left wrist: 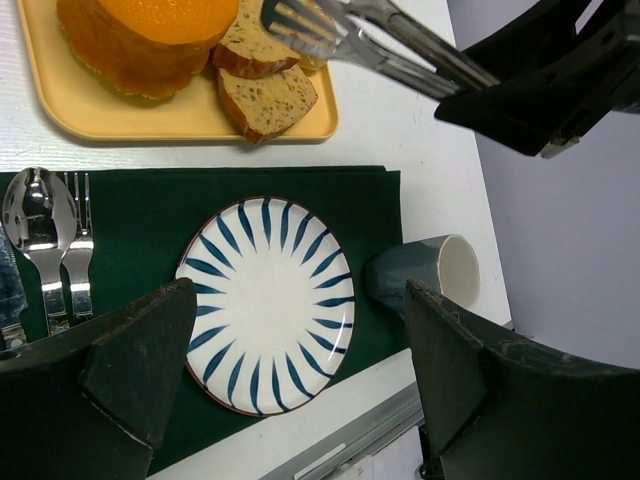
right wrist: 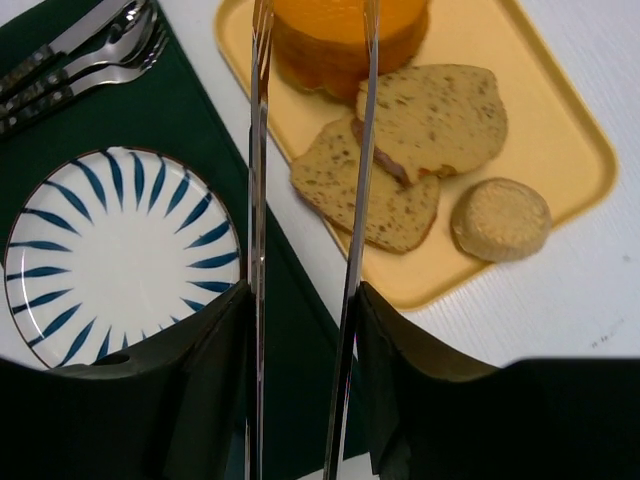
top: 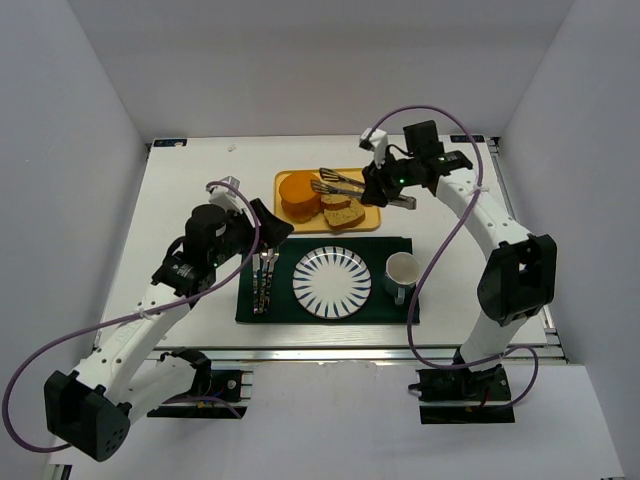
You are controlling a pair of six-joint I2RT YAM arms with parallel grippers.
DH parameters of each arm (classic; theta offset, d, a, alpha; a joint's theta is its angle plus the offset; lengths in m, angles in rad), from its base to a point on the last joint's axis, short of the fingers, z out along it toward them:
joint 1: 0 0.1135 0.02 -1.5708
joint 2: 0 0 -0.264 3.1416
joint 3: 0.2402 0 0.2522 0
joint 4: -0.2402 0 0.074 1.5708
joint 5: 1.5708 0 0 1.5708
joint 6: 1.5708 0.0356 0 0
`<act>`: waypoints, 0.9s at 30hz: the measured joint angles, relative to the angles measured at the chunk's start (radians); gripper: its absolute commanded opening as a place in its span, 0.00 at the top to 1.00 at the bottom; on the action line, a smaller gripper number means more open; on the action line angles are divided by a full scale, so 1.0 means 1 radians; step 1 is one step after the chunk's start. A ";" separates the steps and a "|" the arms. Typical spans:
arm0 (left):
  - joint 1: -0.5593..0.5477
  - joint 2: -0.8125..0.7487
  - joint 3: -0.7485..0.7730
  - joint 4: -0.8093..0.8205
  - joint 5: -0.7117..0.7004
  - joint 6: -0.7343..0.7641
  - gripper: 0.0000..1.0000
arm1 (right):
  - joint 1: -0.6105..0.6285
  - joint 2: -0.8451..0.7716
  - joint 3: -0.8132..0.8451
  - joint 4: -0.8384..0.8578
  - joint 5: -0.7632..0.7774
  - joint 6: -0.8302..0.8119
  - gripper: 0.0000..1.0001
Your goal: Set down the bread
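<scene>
The right gripper [right wrist: 303, 300] grips a pair of metal tongs [right wrist: 262, 150] between its jaws, the two arms a little apart and reaching out ahead. The bread [right wrist: 435, 115] lies beyond the jaws on a yellow tray [right wrist: 560, 150], with the orange bun [right wrist: 345, 35] at the tongs' far end and the two speckled slices [right wrist: 375, 200] partly beneath the right-hand arm and out to that side. The left gripper [left wrist: 300, 295] stands wide and empty above a striped plate [left wrist: 265, 250], with the bread ahead of its jaws and to the left.

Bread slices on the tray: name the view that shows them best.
Right wrist: both slices appear large, speckles clear. Left wrist has them at its top edge, one partly under the tongs; top external shows them small.
</scene>
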 measured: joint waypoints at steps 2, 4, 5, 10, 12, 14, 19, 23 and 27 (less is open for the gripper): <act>0.000 -0.007 0.000 -0.009 -0.009 0.000 0.07 | 0.032 0.001 0.000 -0.006 0.009 -0.023 0.50; 0.000 -0.013 0.003 -0.023 -0.018 0.000 0.07 | 0.068 0.002 0.000 -0.008 0.026 -0.049 0.50; 0.000 -0.016 0.004 -0.029 -0.023 0.001 0.07 | 0.085 0.002 0.000 -0.008 0.037 -0.062 0.49; 0.000 -0.048 0.005 -0.056 -0.045 0.000 0.07 | 0.150 0.002 -0.002 -0.002 0.098 -0.115 0.48; 0.000 -0.061 0.005 -0.060 -0.051 0.000 0.07 | 0.165 0.002 -0.002 0.003 0.127 -0.133 0.48; 0.000 -0.073 0.005 -0.066 -0.059 0.000 0.07 | 0.178 0.003 -0.002 0.007 0.159 -0.153 0.47; 0.000 -0.082 0.005 -0.076 -0.070 0.000 0.06 | 0.215 0.034 -0.002 0.024 0.225 -0.207 0.47; 0.000 -0.085 0.005 -0.079 -0.080 0.000 0.07 | 0.245 0.067 -0.002 0.024 0.267 -0.240 0.47; 0.000 -0.092 0.005 -0.082 -0.087 0.000 0.07 | 0.268 0.082 -0.002 0.027 0.316 -0.264 0.47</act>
